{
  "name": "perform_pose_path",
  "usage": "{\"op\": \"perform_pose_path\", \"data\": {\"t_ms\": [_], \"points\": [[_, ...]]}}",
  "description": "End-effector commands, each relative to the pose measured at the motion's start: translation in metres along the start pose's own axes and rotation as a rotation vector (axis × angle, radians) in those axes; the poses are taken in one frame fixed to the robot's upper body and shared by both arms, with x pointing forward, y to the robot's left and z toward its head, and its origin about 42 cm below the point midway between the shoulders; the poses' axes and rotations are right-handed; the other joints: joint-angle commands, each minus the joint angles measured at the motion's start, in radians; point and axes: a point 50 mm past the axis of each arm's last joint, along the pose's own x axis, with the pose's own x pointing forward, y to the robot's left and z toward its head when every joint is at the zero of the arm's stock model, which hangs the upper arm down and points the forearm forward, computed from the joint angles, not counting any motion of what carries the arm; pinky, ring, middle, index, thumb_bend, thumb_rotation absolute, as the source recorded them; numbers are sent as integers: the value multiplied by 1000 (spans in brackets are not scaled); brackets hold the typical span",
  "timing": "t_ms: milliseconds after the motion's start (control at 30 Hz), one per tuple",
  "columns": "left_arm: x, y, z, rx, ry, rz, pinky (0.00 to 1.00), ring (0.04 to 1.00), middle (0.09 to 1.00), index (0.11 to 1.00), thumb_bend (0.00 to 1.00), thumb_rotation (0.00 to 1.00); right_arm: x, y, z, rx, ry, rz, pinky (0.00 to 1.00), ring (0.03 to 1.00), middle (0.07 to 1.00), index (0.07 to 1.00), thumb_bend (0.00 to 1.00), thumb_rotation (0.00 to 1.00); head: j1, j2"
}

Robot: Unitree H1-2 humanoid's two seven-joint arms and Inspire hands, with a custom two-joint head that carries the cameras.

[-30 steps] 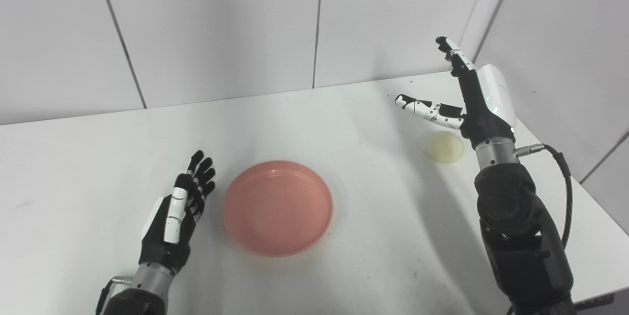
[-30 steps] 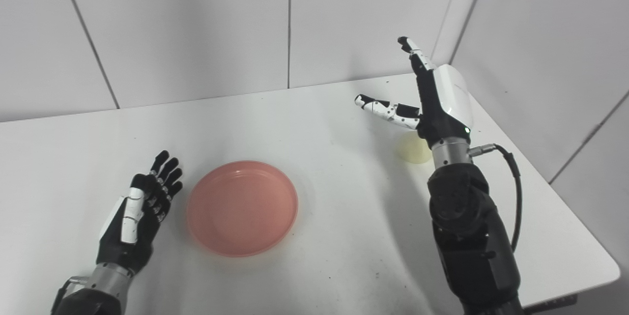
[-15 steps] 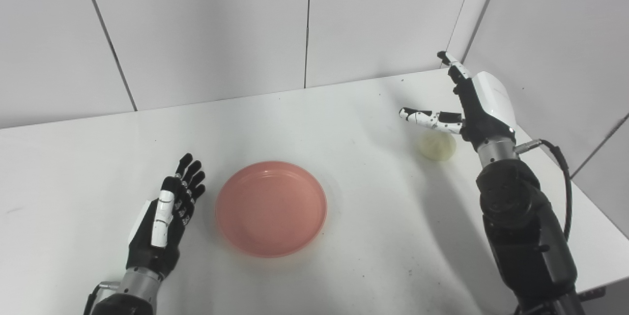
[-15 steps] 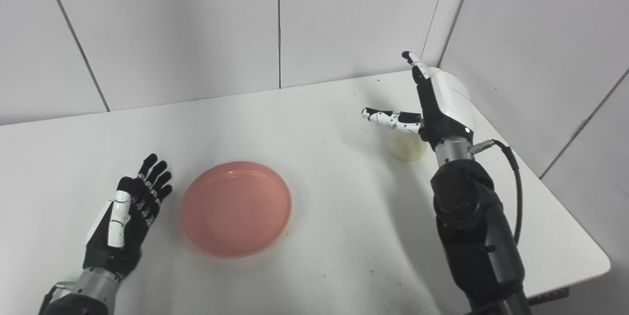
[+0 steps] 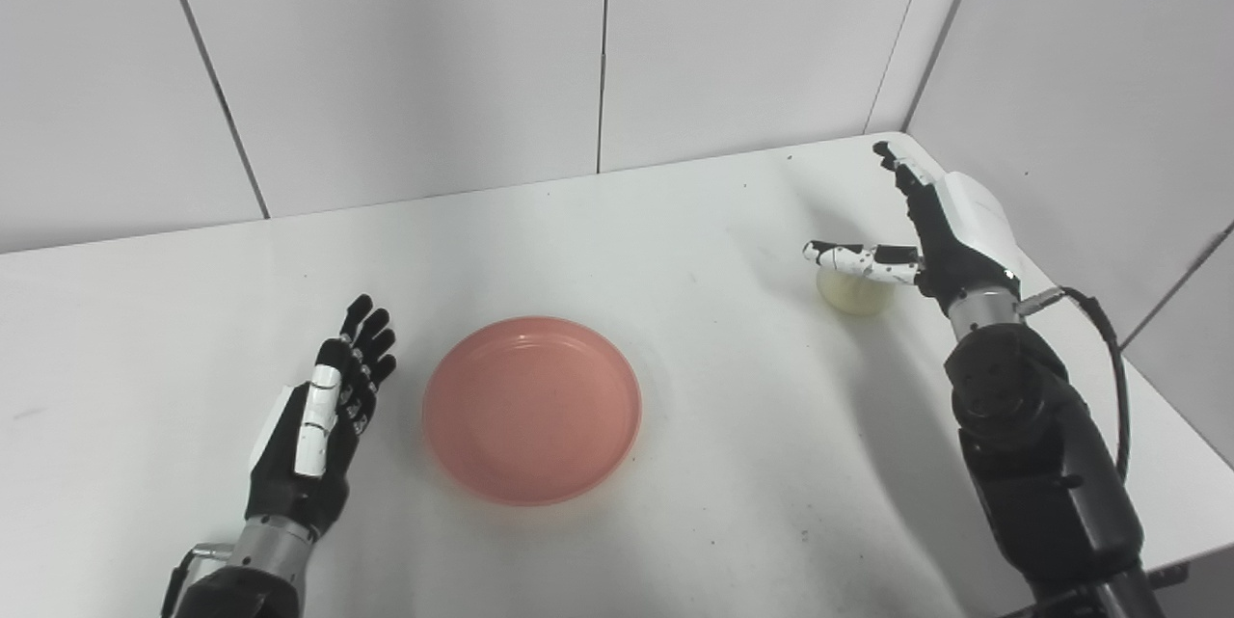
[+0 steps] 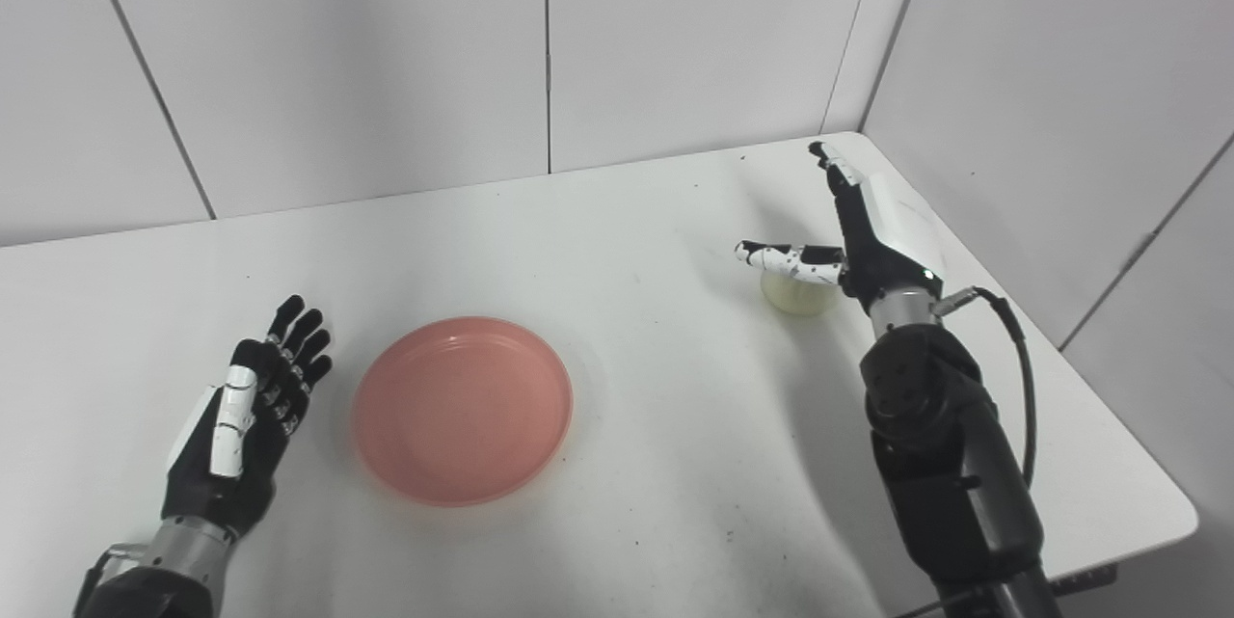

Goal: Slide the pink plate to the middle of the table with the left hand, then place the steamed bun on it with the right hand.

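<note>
the round pink plastic plate (image 5: 531, 408) sits near the middle of the white table (image 5: 675, 213), so the slide looks done; the left hand (image 5: 318, 425) rests just beside its left edge, fingers spread, holding nothing. now it's the bun's turn: the right hand (image 5: 930, 232) hovers over the pale round steamed bun (image 5: 853, 290) near the table's far right corner, fingers apart, thumb stretched across the top, nothing gripped. next it needs to lower, close gently around the soft bun, then carry it left to the plate.

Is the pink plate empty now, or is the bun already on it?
Empty. The pink plate shows only its bare inside; the steamed bun sits apart, far right.
</note>
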Motion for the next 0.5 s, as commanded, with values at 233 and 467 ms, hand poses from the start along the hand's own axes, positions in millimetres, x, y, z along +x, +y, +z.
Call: {"op": "perform_pose_path", "data": {"t_ms": [233,467], "points": [[1,7,2,12,-12,0,998,1000,998,987,625,1000,14,-2,-4,-44,-12,-60,704,824,873,878,796,404,-11,0],[0,10,-1,21,-7,-1,987,994,991,979,629,1000,21,15,-12,-82,21,-9,722,831,881,878,802,433,-15,3]]}}
